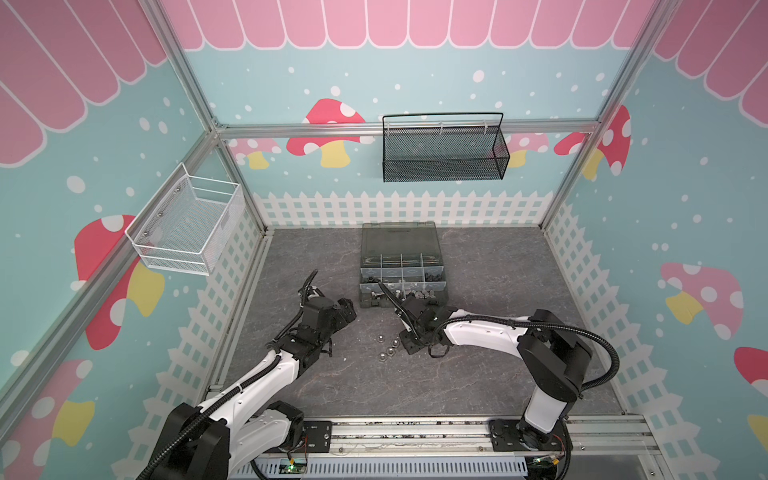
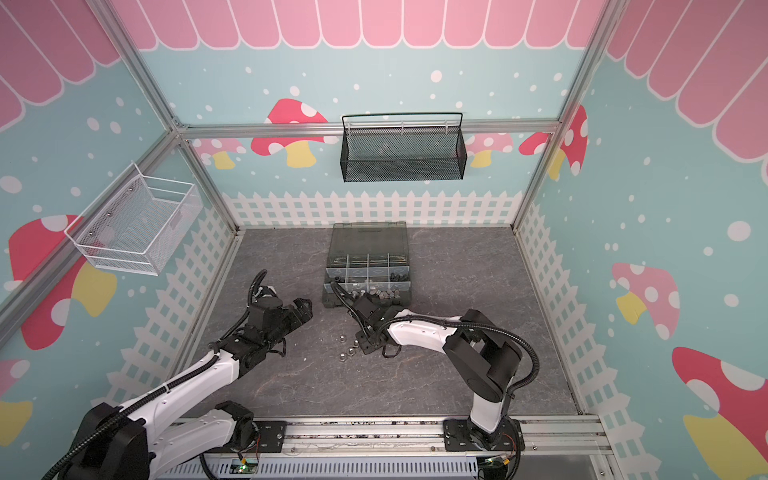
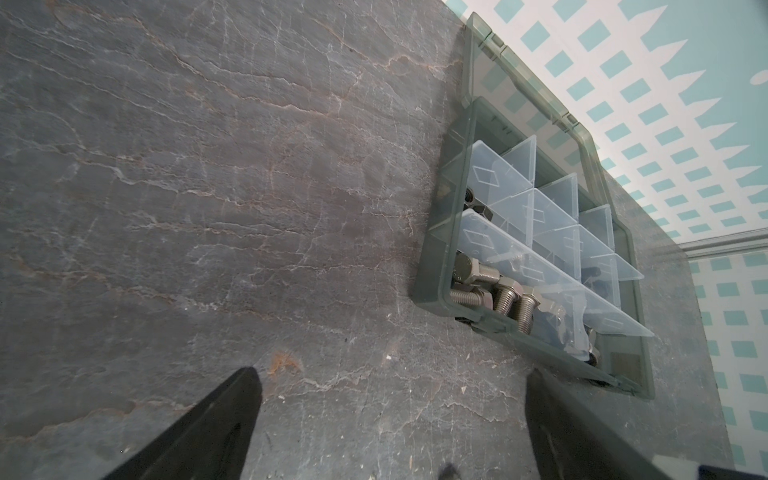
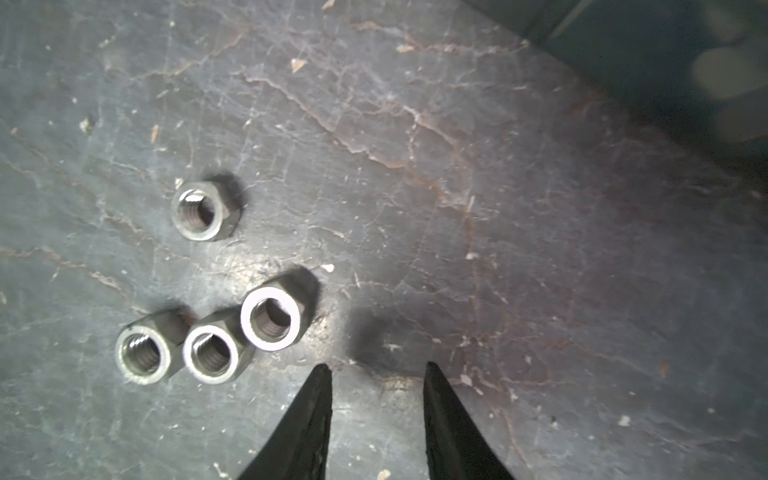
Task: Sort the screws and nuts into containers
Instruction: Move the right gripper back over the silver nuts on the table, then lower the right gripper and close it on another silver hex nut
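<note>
**Right gripper hovers beside four loose nuts, jaws partly open, nothing held.**
The nuts lie on the table at mid-frame in both top views, just below the organiser case. Three bunch together and one sits apart, so the lone one looks the cleaner grab, jaws astride its flats. Left gripper gapes wide and empty, left of the case. Screws fill a near compartment; the far compartments are hard to make out.

Bare bench lies wide on both sides and along the near rail; the organiser case blocks the back middle, the right arm crowding its front; four nuts clutter the gap between the arms.
</note>
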Motion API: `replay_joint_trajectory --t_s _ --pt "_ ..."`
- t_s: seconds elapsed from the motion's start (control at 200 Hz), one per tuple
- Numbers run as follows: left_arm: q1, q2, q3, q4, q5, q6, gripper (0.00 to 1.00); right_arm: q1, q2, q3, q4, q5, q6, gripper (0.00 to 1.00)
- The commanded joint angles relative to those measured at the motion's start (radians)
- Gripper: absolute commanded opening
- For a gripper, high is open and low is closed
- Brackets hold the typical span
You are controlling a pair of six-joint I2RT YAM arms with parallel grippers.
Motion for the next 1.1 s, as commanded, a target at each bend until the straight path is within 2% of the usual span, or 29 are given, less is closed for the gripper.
replay_joint_trajectory --t_s 0.0,0.335,1.096 --pt "0.005 0.008 0.032 0.015 0.004 -0.015 1.00 0.020 0.028 -0.014 -0.030 -0.020 -0.006 0.40" --pt "0.006 0.015 0.036 0.015 0.006 -0.013 1.00 0.053 0.089 0.036 -0.035 -0.017 -0.028 0.42" --pt "0.008 0.022 0.028 0.018 0.003 -0.013 1.00 0.055 0.204 0.115 -0.033 0.028 -0.066 0.44"
